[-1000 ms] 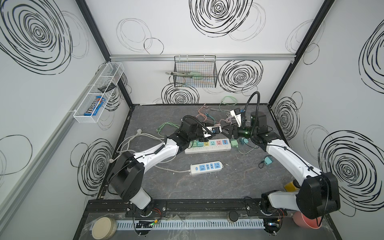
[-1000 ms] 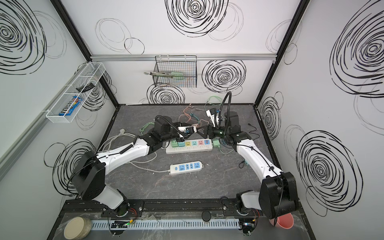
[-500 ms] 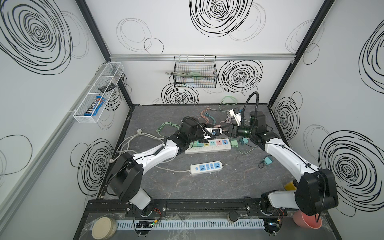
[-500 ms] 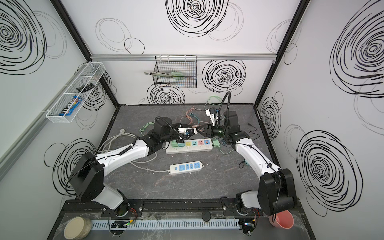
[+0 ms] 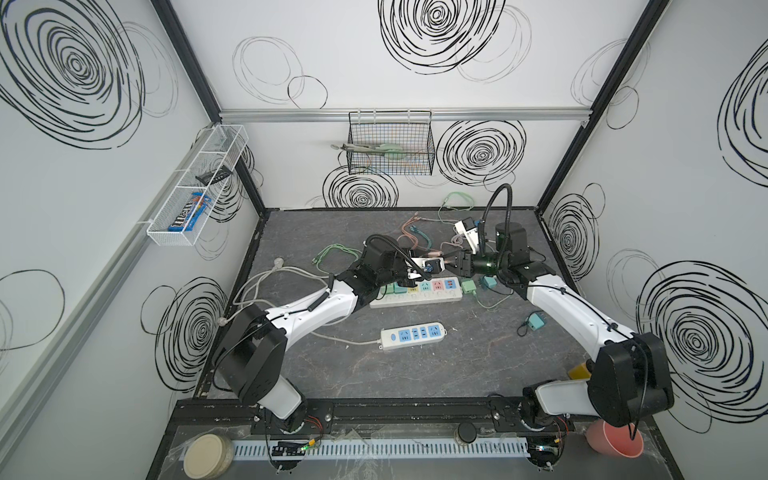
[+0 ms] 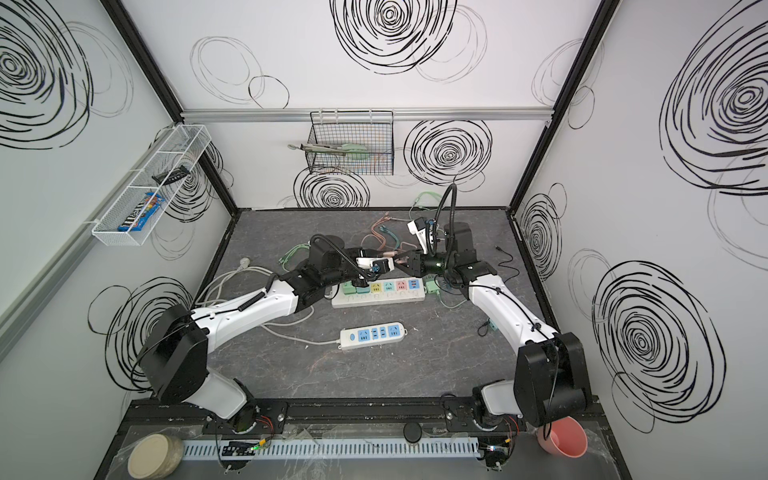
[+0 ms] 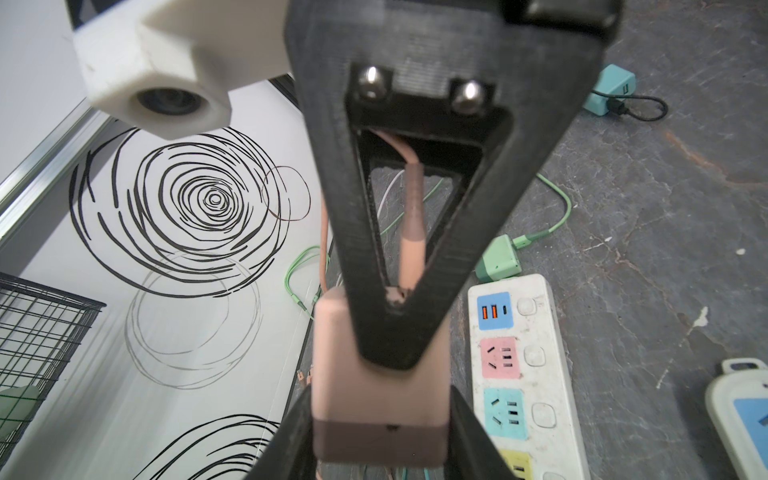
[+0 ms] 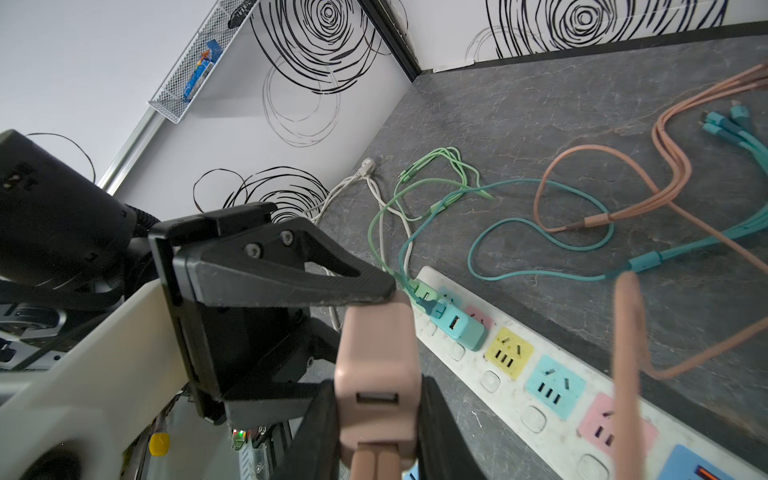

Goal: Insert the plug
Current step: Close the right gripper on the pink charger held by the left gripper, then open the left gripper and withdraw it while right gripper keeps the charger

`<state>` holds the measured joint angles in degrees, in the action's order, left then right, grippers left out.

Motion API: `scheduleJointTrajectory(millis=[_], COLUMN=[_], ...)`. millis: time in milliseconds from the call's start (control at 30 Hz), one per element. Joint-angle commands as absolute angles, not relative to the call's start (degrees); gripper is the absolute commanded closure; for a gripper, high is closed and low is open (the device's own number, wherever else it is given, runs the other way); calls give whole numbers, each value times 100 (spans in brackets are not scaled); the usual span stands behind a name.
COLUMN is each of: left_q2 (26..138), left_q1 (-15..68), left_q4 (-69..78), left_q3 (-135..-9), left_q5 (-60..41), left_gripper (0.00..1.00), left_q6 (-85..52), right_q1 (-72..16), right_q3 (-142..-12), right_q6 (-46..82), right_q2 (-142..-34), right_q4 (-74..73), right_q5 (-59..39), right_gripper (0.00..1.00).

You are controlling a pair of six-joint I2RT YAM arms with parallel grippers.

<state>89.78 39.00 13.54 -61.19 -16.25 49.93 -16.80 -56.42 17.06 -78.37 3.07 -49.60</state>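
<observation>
Pink plastic forms the boxy charger plug (image 8: 376,365), held in the air above the white multi-socket power strip (image 5: 415,302) on the grey worktop (image 5: 415,374). It is pinched at once by the fingers of the left gripper (image 7: 380,440) and the right gripper (image 8: 376,432), probably for a regrasp before insertion.

Smooth matt plastic adapter (image 8: 376,365); rough stone-look tabletop (image 5: 415,374).

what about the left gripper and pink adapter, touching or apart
Touching. In the right wrist view a finger of the left gripper lies flat on the pink adapter; the left wrist view shows fingers hugging both its sides.
</observation>
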Motion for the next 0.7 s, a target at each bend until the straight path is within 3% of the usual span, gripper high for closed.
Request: scheduleJointTrajectory(millis=[0, 67, 100, 167, 233, 367, 667], left_q2=[8772, 8751, 8722, 8622, 8451, 7973, 6870], left_q1=[3973, 3980, 3994, 4038, 4104, 4122, 3874], left_q4=[1710, 1970, 2224, 2714, 3554, 4258, 3611], left_q3=[-6043, -5906, -5760, -5412, -4898, -4201, -3797], left_q5=[-1552, -1370, -1264, -1134, -803, -346, 1685], left_gripper=[57, 27, 19, 13, 1, 4, 4], left_q6=[4683, 4183, 3868, 3409, 2938, 2171, 1256], right_q1=[-1759, -1758, -1768, -1768, -1769, -1819, -2056], right_q3=[-5851, -5885, -5890, -5894, -5913, -6082, -6895], right_q6=[1393, 1305, 1252, 1175, 1045, 426, -1709], right_q2=[-7726, -7704, -7691, -7664, -7683, -7865, -8920], right_q4=[451, 488, 492, 466, 475, 698, 1720], right_q5=[-4977, -4958, -4943, -4828, -4725, -4259, -3472], right_gripper=[99, 100, 100, 100, 100, 99, 100])
